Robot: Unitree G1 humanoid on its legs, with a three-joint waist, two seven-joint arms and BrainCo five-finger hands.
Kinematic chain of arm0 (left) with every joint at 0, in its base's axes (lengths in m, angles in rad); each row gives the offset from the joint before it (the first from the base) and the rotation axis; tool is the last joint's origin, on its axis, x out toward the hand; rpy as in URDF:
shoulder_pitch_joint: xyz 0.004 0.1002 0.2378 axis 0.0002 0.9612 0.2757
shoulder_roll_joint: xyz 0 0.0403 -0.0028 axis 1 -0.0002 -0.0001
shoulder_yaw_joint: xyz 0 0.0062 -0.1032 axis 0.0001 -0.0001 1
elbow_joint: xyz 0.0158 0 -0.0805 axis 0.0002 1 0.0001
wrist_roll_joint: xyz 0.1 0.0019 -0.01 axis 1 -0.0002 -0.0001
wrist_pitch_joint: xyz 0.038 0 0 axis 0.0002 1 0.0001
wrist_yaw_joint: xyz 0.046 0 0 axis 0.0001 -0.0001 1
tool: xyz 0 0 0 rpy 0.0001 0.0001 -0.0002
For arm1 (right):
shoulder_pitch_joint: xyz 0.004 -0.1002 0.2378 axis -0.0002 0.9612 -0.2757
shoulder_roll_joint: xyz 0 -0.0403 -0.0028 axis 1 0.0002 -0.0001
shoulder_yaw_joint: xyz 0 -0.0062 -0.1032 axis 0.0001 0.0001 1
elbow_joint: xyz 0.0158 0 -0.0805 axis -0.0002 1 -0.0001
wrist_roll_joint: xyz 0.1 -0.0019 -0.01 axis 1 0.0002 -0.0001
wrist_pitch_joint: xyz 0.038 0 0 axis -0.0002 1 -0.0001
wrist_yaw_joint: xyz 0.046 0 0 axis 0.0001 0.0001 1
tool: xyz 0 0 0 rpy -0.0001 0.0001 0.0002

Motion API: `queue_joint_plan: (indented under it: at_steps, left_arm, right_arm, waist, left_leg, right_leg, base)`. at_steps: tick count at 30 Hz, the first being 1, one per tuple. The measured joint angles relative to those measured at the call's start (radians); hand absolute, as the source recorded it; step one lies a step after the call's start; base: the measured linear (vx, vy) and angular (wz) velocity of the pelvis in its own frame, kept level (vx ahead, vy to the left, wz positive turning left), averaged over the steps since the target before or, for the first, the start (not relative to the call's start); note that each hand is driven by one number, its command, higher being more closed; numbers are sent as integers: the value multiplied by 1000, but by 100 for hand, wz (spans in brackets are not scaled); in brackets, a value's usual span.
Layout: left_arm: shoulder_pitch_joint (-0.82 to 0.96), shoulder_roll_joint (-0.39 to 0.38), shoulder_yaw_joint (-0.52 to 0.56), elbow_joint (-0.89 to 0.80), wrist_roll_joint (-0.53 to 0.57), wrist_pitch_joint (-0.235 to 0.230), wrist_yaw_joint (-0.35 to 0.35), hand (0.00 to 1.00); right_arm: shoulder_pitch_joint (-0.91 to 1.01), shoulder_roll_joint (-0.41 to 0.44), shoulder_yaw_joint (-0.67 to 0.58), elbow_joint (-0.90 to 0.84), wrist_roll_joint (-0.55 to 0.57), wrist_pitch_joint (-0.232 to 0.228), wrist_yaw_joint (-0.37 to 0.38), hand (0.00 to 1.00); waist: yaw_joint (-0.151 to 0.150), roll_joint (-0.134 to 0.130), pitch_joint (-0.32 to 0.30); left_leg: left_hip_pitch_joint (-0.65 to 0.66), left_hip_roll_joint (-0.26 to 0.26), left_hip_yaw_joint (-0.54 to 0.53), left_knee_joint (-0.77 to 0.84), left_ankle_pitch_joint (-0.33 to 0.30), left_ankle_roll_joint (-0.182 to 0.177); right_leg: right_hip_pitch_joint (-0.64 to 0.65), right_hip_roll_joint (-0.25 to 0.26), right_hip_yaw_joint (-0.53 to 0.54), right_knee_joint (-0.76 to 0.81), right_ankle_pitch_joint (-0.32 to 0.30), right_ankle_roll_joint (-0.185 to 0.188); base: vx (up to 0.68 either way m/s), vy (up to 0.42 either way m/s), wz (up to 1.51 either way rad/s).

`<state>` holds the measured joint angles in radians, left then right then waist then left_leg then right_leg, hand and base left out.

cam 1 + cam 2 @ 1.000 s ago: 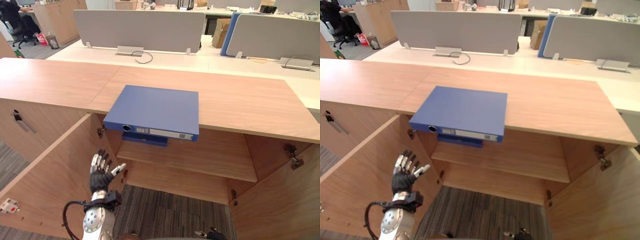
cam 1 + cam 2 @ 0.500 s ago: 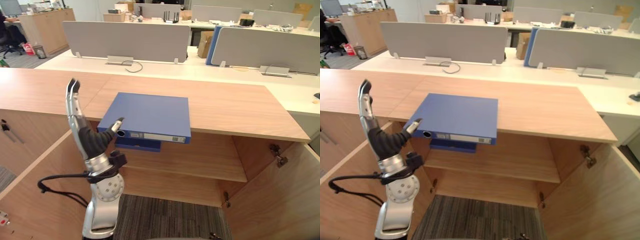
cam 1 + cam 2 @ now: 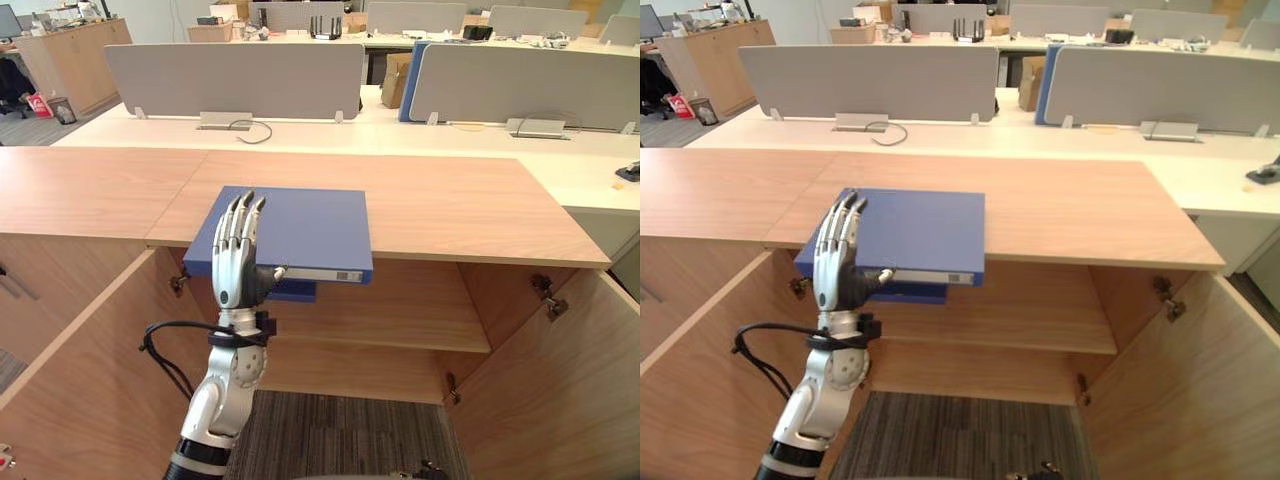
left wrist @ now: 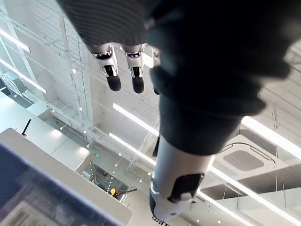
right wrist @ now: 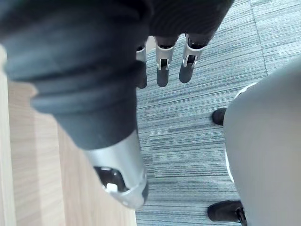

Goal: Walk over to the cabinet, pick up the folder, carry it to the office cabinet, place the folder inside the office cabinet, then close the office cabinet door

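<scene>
One blue folder (image 3: 300, 225) overhangs the cabinet top (image 3: 460, 200) at centre frame; the empty, straight-fingered left hand (image 3: 236, 264) is best slid under that overhang before being closed, while the right hand (image 5: 162, 70) hangs relaxed.

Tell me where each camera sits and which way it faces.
Left eye view: on the head, looking down at cabinet and blue folder; left hand raised before it.
Right eye view: beside it, sharing that same scene.
Left wrist view: along the left hand, up at ceiling lights.
Right wrist view: along the right hand, down at carpet.
</scene>
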<state>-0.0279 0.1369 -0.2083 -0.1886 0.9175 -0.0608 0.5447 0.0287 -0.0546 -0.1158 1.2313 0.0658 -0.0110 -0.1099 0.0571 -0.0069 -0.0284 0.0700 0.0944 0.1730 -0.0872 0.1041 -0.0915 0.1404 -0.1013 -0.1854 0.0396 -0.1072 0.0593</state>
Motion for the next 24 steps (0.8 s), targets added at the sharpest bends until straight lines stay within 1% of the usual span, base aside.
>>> queue_joint_plan:
  at_steps: [4, 6, 14, 16, 20, 24]
  left_arm:
    - [0, 34, 4, 7, 0, -1, -7, 0]
    - [0, 41, 5, 9, -1, -2, -7, 0]
    - [1, 64, -4, 24, -1, -17, -8, 0]
    - [1, 67, -4, 24, -1, -17, -8, 0]
    - [1, 73, -7, 28, 1, -18, -8, 0]
    - [1, 95, -36, 81, 20, -20, -18, 0]
  right_arm:
    - [-13, -1, 3, 1, -9, 0, 1, 0]
    - [-19, -1, 29, 1, -9, 0, 1, 0]
    - [-47, 12, 42, 12, -13, -1, 9, 0]
    - [-55, 12, 66, 21, -13, -2, 8, 0]
    - [-58, 18, 70, 21, -13, -2, 8, 0]
    - [-60, 20, 77, 21, -13, -3, 9, 0]
  waist:
    - [-1, -2, 4]
    - [-3, -3, 5]
    - [-9, -8, 8]
    - [-12, -13, 11]
    - [-13, -22, 16]
    - [-15, -25, 18]
  left_leg:
    - [-1, -3, -10, -1, 0, 0]
    - [-1, -4, -17, -1, 0, 0]
    - [0, -5, -25, -1, 0, 0]
    - [0, -5, -26, -1, 0, 0]
    - [0, -5, -27, -3, 0, 0]
    - [0, -6, -28, -5, 0, 0]
  right_leg:
    - [1, -2, -1, -11, 0, 0]
    - [6, -2, -2, -18, 2, -3]
    - [18, -1, -7, -32, 7, -8]
    - [18, -1, -7, -33, 7, -8]
    - [19, -1, -10, -33, 8, -9]
    - [19, -2, -10, -34, 9, -8]
  base:
    - [0, 0, 0]
    - [0, 0, 0]
    - [0, 0, 0]
    - [0, 0, 0]
    - [0, 0, 0]
    - [0, 0, 0]
